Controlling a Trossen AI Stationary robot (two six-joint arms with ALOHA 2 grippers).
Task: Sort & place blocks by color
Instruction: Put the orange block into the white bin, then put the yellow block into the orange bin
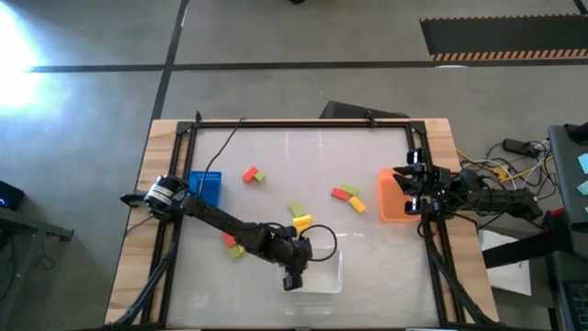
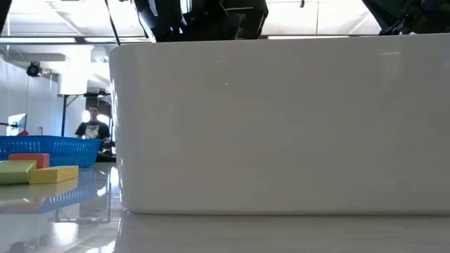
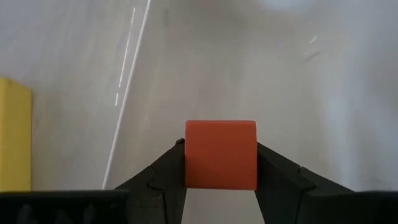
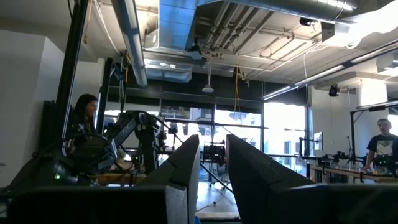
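My left gripper [image 1: 293, 279] reaches over the white tray [image 1: 326, 276] at the table's near middle and is shut on a red-orange block [image 3: 221, 154]. Loose blocks lie on the table: a red and green pair [image 1: 253, 175], a green and yellow pair [image 1: 299, 217], a red, green and orange group [image 1: 349, 197], and a red, green and yellow group [image 1: 231, 244]. A yellow block [image 3: 12, 134] shows at the edge of the left wrist view. My right gripper [image 1: 409, 180] waits above the orange bin [image 1: 393, 204], its fingers [image 4: 186, 168] level, a narrow gap apart and empty. My left gripper pinches the red-orange block by two opposite sides [image 3: 188, 158] between its two fingers. The fingers come from above, pointing down over the white tray. The tray's wall hides in the low view whether the block touches the tray's floor.
A blue bin [image 1: 207, 188] stands at the table's left, an orange bin at its right. The tray's near wall [image 2: 281, 119] fills most of the low view, with blocks [image 2: 53, 174] and the blue bin [image 2: 49, 147] to its left. People stand in the room behind.
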